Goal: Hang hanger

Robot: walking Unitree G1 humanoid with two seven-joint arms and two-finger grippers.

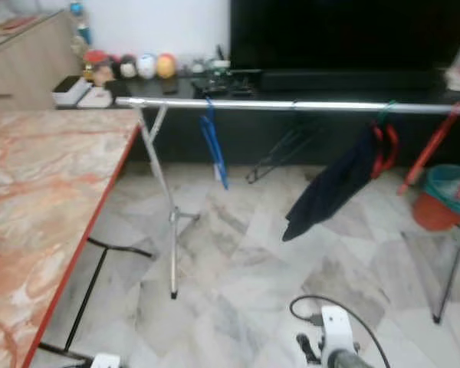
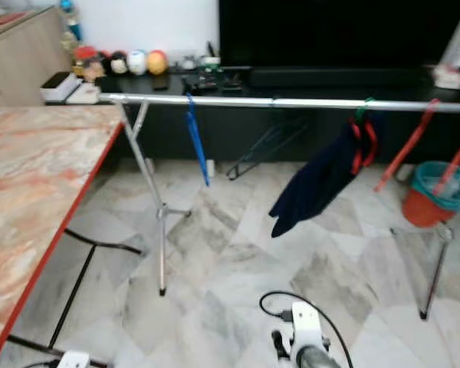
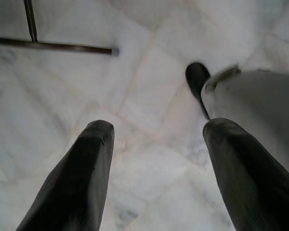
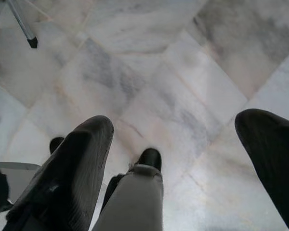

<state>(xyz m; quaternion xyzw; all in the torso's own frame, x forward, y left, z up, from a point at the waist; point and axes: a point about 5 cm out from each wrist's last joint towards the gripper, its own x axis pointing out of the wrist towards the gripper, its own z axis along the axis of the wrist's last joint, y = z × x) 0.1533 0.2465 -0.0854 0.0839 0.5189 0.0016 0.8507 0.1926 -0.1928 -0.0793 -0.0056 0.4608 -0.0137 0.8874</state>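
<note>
Marble-top desk (image 1: 38,199) with red edging on the far left, top bare in what shows. Beyond its far corner, a low dark shelf (image 1: 176,86) carries a white box (image 1: 70,90) and a row of small round toys (image 1: 134,66).

Silver clothes rail (image 1: 291,105) runs across the scene from just past the desk's far right corner to the right edge. Its left tripod leg (image 1: 171,222) stands on the marble floor (image 1: 245,253) beside the desk's right edge.

Blue hanger (image 1: 213,142) hangs on the rail near its left end, empty. Further right, green hanger (image 1: 385,149) is hooked on the rail with a dark garment (image 1: 333,188) draped from it, hem well above the floor. Orange bucket (image 1: 443,199) with teal rim sits on the floor under the rail's right end, red hangers hooked on the rail next to it.

Left gripper (image 3: 156,144): jaws open, holding nothing, pointed down at floor, robot's foot (image 3: 197,79) in frame. Right gripper (image 4: 180,144): jaws open, holding nothing, also aimed at floor. Right arm (image 1: 337,337) low near bottom centre, well short of the rail.
</note>
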